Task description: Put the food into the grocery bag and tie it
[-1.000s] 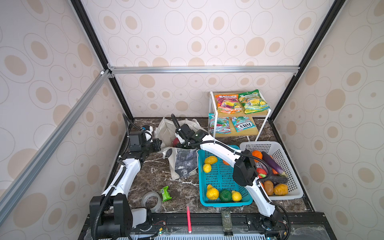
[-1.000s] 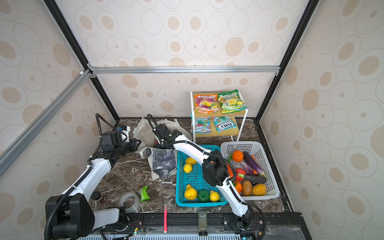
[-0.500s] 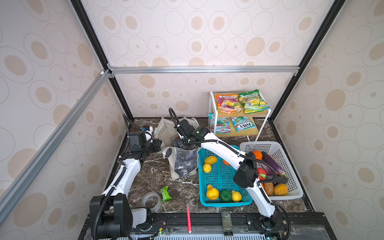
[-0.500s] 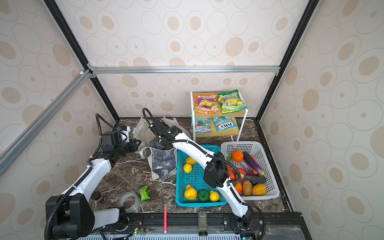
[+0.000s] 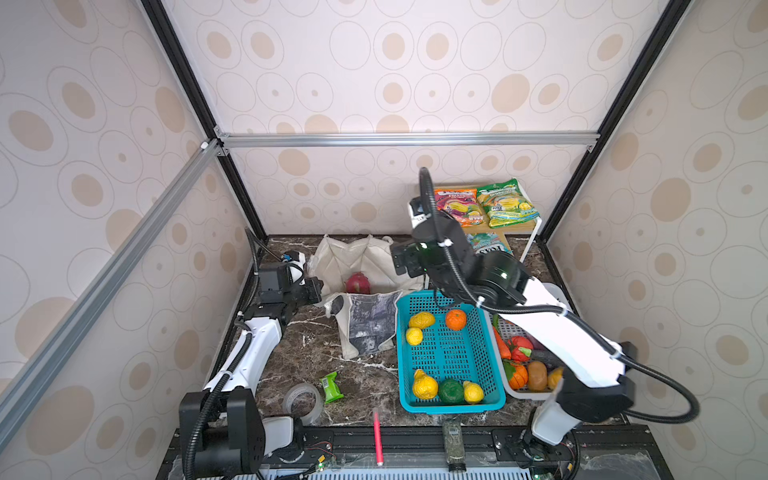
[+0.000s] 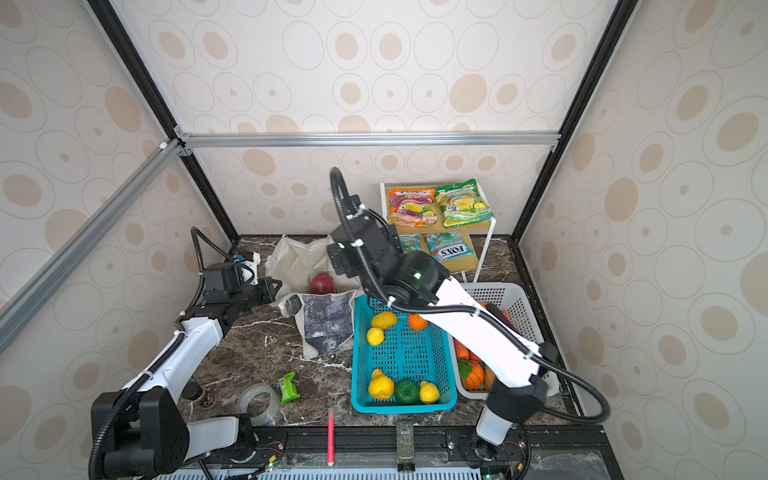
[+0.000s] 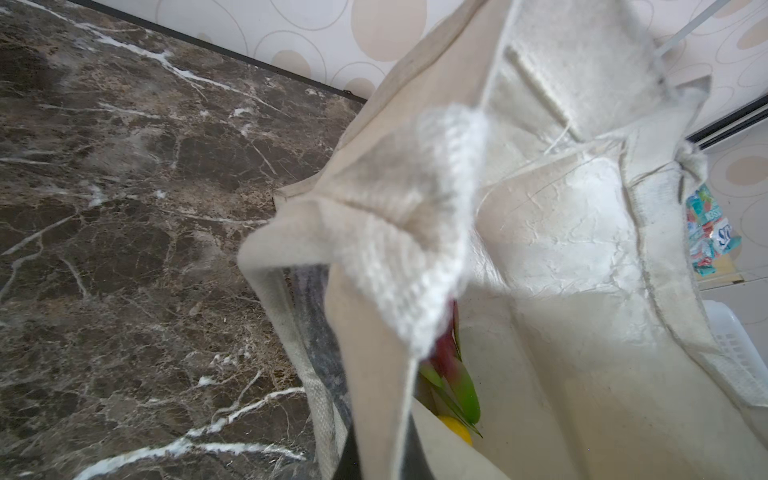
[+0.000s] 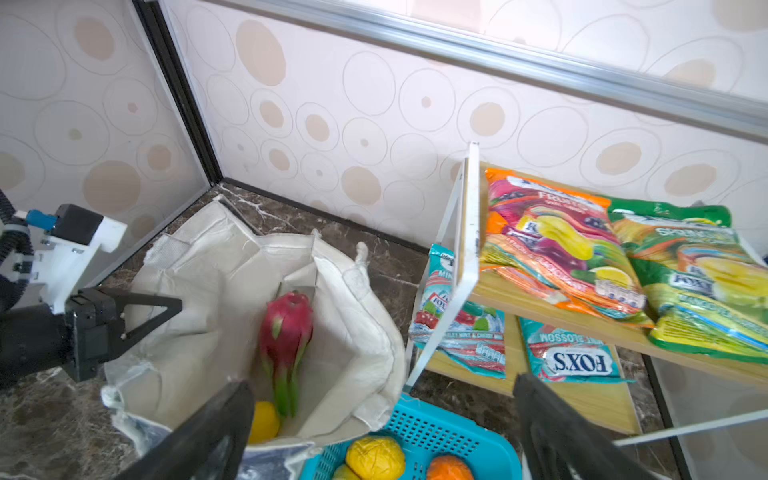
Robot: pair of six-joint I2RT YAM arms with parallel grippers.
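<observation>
The cream grocery bag (image 5: 365,257) (image 6: 297,257) stands open at the back of the table. A pink dragon fruit (image 5: 357,282) (image 8: 286,324) and a yellow fruit (image 8: 262,419) lie inside it. My left gripper (image 5: 319,287) (image 8: 166,307) is shut on the bag's left rim (image 7: 374,257), holding it up. My right gripper (image 8: 382,436) (image 5: 403,262) hangs open and empty above the bag's right edge and the teal basket's back corner. An orange-pink packet (image 5: 457,205) and a green-yellow packet (image 5: 507,203) lie on the shelf. A dark green fruit (image 5: 451,390) sits in the teal basket.
The teal basket (image 5: 400,353) with yellow and orange fruit stands right of the bag; a white basket (image 6: 490,287) of produce is beyond it, under my right arm. The white-framed shelf (image 8: 465,249) holds more packets below. A tape roll (image 5: 303,401), small green packet (image 5: 331,386) and red pen (image 5: 377,440) lie in front.
My right gripper opened fully, rose out of the bag and pulled back to the right, leaving the dragon fruit inside. The left gripper kept its hold on the rim.
</observation>
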